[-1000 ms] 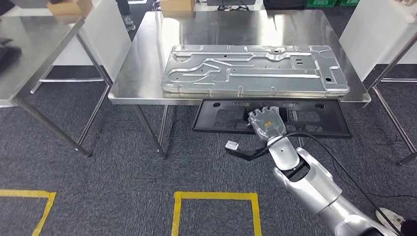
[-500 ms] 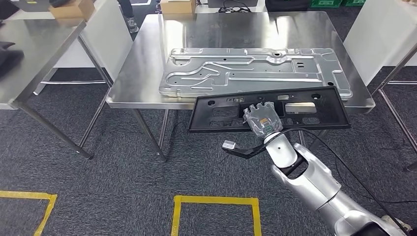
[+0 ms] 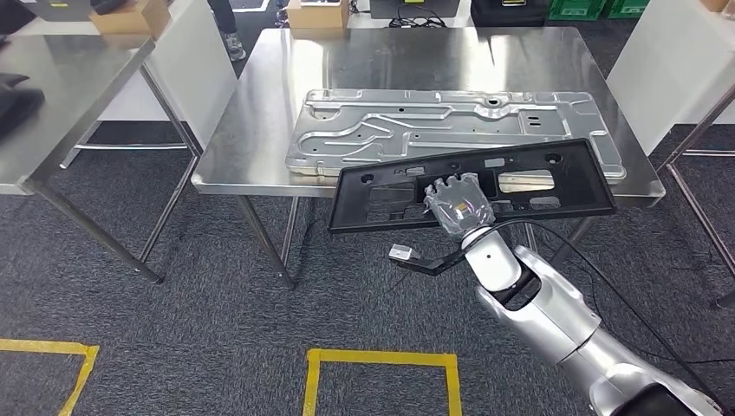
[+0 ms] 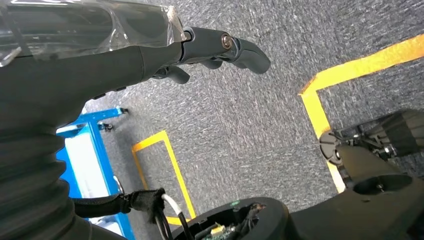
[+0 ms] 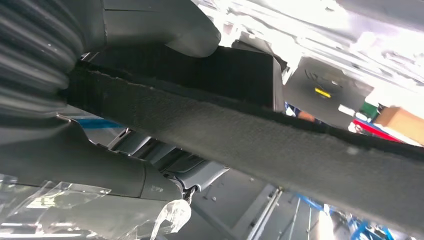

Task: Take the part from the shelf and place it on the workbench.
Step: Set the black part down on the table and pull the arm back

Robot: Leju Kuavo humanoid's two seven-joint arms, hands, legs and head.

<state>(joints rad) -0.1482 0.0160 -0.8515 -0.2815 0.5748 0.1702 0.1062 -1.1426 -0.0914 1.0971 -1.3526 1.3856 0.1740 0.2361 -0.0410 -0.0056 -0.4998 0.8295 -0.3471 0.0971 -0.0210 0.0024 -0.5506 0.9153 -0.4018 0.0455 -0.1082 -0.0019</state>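
Observation:
A long black plastic part [image 3: 511, 169] with several cut-outs is gripped near its middle by my right hand [image 3: 458, 204]. The part hangs over the front edge of the steel workbench [image 3: 251, 139], its far edge above the table and tilted up to the right. In the right wrist view the part's dark edge [image 5: 280, 145] crosses the picture, clamped between the thumb and fingers [image 5: 125, 170]. My left hand [image 4: 150, 45] hangs beside my body above the carpet, fingers loosely curled and holding nothing.
A large pressed grey metal panel [image 3: 451, 126] lies on the workbench just beyond the black part. A second steel table [image 3: 61, 95] stands at the left. White boards lean at both sides. Yellow floor tape [image 3: 381, 360] marks the carpet below.
My right hand has tilted the black part, raising its right end over the table's front edge. The view has shifted slightly.

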